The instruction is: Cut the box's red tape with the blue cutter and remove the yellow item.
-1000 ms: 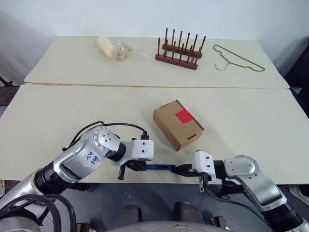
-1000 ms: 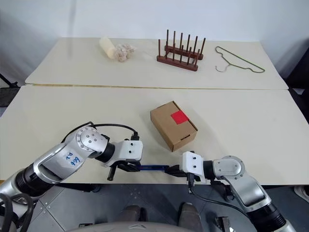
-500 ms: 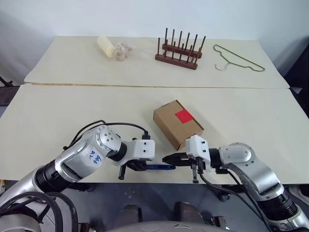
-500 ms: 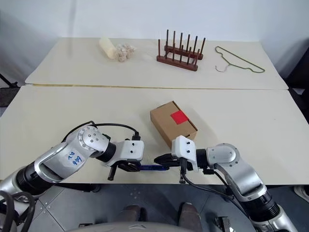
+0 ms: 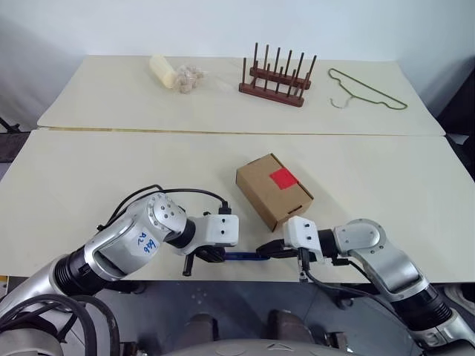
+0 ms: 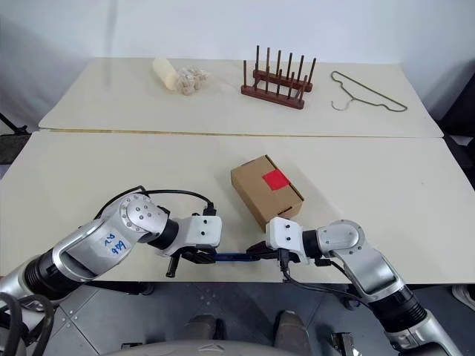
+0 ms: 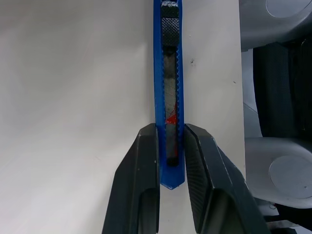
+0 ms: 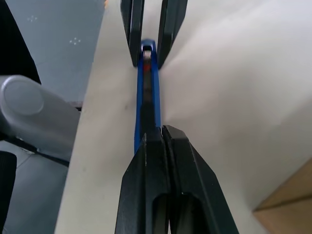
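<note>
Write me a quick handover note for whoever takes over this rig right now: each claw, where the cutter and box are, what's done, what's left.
Left claw: shut on the blue cutter, holding one end at the near edge of the table.
Right claw: fingers shut together, their tips at the cutter's other end; whether it grips is unclear.
The box sits past the cutter in mid-table, closed, with the red tape uncut on top.
Done: cutter in the left claw.
Left: cut the tape, open the box, take out the yellow item.
</note>
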Robot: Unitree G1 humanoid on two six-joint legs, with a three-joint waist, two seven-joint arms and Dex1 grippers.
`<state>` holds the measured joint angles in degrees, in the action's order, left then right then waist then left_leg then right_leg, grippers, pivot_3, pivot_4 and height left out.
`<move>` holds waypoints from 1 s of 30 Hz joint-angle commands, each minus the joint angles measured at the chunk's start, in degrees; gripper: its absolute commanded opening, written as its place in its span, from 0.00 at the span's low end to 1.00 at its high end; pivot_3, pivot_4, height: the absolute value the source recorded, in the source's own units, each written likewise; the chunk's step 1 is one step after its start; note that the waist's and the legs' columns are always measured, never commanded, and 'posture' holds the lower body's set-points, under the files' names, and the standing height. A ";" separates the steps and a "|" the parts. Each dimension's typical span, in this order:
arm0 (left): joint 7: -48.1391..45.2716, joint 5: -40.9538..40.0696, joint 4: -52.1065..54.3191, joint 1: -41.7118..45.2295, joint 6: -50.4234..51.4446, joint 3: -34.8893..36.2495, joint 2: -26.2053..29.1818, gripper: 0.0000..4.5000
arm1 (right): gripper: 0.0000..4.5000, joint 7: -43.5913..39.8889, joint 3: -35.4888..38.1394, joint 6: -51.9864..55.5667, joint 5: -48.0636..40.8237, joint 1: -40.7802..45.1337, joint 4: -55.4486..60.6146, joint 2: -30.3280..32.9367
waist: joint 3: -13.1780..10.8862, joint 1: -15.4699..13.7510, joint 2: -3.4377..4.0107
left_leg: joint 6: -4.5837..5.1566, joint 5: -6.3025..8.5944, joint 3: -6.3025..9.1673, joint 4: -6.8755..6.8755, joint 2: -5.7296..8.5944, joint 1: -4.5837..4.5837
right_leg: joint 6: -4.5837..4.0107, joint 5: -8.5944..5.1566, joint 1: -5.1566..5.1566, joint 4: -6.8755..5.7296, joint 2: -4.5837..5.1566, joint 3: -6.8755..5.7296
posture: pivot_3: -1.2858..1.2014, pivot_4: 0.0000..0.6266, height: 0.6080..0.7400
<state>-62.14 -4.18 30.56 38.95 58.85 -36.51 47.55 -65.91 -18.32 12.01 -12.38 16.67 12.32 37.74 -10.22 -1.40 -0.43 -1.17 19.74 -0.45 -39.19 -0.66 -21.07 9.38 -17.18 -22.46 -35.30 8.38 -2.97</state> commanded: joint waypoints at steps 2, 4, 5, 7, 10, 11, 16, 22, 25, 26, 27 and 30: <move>0.80 0.52 -1.71 -1.27 1.38 -2.00 0.63 0.09 | 0.01 -1.60 -0.22 -4.52 1.07 -1.12 -2.30 0.43 | 0.00 0.02 0.00 | 0.00 0.00 -0.01 0.00 0.00 0.01 | 0.00 0.00 0.01 0.00 0.00 0.00 | 0.52 0.24 1.00; 0.79 0.47 -1.67 -1.34 1.41 -1.88 0.71 0.09 | 0.01 -1.94 -0.25 -5.72 1.51 -0.98 -3.45 0.48 | 0.00 0.02 0.00 | 0.00 0.00 -0.01 0.00 0.00 0.01 | 0.00 0.00 0.01 0.00 0.00 0.00 | 0.52 0.24 1.00; 0.80 0.45 -1.63 -1.35 1.46 -1.84 0.73 0.09 | 0.01 -2.11 -0.33 -6.27 1.78 -0.86 -3.97 0.50 | 0.00 0.03 0.00 | 0.00 0.00 -0.01 0.00 0.00 0.02 | 0.00 0.00 0.01 0.00 0.00 0.00 | 0.52 0.24 1.00; 0.83 0.42 -1.62 -1.32 1.52 -1.78 0.69 0.09 | 0.01 -2.37 -0.64 -7.05 2.09 -0.50 -4.87 0.29 | 0.00 0.03 0.00 | 0.00 0.00 -0.01 0.00 0.00 0.02 | 0.00 0.00 0.01 0.01 0.00 0.00 | 0.52 0.24 1.00; 0.88 0.40 -1.68 -1.21 1.53 -1.69 0.59 0.09 | 0.01 -2.91 -1.28 -7.23 2.08 -0.07 -5.52 -0.05 | 0.00 0.04 0.00 | 0.00 0.00 -0.01 0.00 0.00 0.02 | 0.00 0.00 0.01 0.00 0.00 0.00 | 0.52 0.24 1.00; 0.89 0.41 -1.74 -1.12 1.51 -1.68 0.50 0.09 | 0.01 -3.45 -1.73 -6.74 2.02 0.05 -5.56 0.06 | 0.00 0.05 0.00 | 0.00 0.00 -0.01 0.00 0.00 0.02 | 0.00 0.00 0.01 0.00 0.00 0.00 | 0.52 0.24 1.00; 0.89 0.52 -2.18 -0.67 1.22 -1.68 0.20 0.09 | 0.01 -3.74 -3.24 -4.84 1.90 0.20 -4.57 -0.70 | 0.01 0.05 0.01 | -0.01 0.00 0.00 0.00 -0.01 0.03 | 0.00 0.00 0.02 0.00 0.00 0.00 | 0.52 0.24 1.00; 0.94 0.68 -3.23 0.17 0.75 -1.68 -0.39 0.09 | 0.01 -1.98 -5.38 -1.84 2.58 0.88 -3.16 -3.86 | 0.04 0.05 0.02 | -0.01 -0.01 0.00 0.00 -0.01 0.06 | 0.00 0.00 0.03 -0.02 0.00 0.00 | 0.52 0.24 1.00; 1.04 0.63 -3.31 0.37 0.85 -1.80 -0.72 0.09 | 0.01 -1.11 -6.31 -1.09 3.52 1.25 -3.48 -4.97 | 0.04 -0.08 0.02 | -0.02 -0.02 0.01 -0.03 0.01 0.05 | 0.00 0.00 0.04 -0.03 0.00 0.00 | 0.52 0.24 1.00; 1.07 0.59 -3.33 0.41 0.91 -1.82 -0.86 0.09 | 0.01 -0.89 -6.62 -0.94 3.72 1.40 -3.64 -5.26 | 0.04 -0.12 0.01 | -0.01 -0.02 0.02 -0.04 0.02 0.05 | 0.00 0.00 0.07 -0.03 0.00 0.01 | 0.52 0.24 1.00; 1.12 0.57 -3.24 0.38 0.99 -1.81 -0.91 0.09 | 0.01 -0.51 -7.14 -0.66 4.04 1.62 -3.79 -5.77 | 0.04 -0.09 0.02 | -0.01 -0.03 0.05 -0.06 0.02 0.03 | 0.00 0.00 0.07 -0.03 0.00 0.01 | 0.52 0.24 1.00; 1.27 0.55 -3.12 0.30 1.14 -1.78 -1.07 0.09 | 0.01 0.77 -7.67 0.39 4.44 1.93 -4.00 -7.28 | 0.05 0.04 0.03 | -0.02 -0.03 0.04 -0.06 0.01 0.06 | 0.00 0.00 0.06 -0.08 0.00 0.01 | 0.52 0.24 1.00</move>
<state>-62.22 -4.39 28.87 39.86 59.25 -36.47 46.86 -66.61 -25.12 11.42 -9.32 18.60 8.87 31.07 -10.16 -1.36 -0.40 -1.21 19.70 -0.40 -39.25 -0.65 -21.00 9.37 -17.18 -22.40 -35.41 8.38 -2.96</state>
